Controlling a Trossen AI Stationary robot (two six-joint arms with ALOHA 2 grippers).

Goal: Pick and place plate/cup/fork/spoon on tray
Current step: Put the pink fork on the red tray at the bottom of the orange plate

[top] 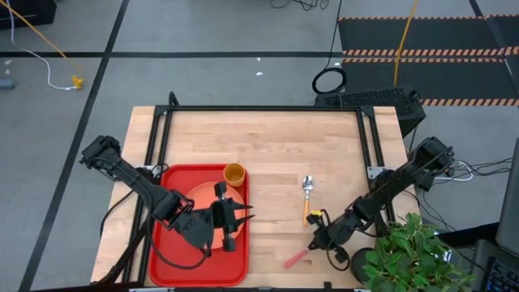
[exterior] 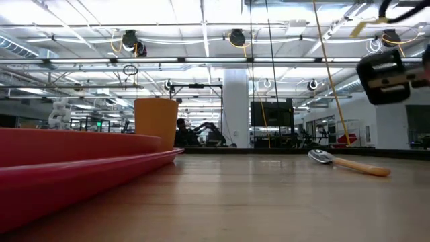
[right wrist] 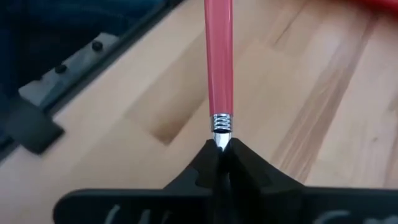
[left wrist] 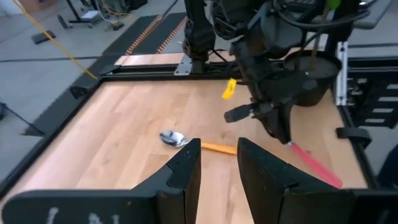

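The red tray (top: 174,259) lies at the table's near left. The salmon plate (top: 197,197) lies on it, and the yellow-orange cup (top: 234,173) stands upright at its far right corner, also in the low view (exterior: 156,124). My left gripper (top: 241,215) is open and empty over the tray's right edge. The orange-handled spoon (top: 307,195) lies flat on the table right of the tray, also in the left wrist view (left wrist: 186,142). My right gripper (top: 318,240) is shut on the fork (top: 296,258) near the table's near right. My right gripper pinches the fork's silver metal neck (right wrist: 222,127), where it meets the pinkish-red handle, between its two fingers. The tines are hidden between the fingers. The handle (right wrist: 219,56) sticks straight out past the fingertips, low over the table toward its near edge. Whether its free end rests on the wood, I cannot tell.
A potted green plant (top: 413,251) stands at the near right corner, close to my right arm. A black metal frame (top: 268,108) runs along the table's far edge and sides. Bare wood lies between the tray and the spoon.
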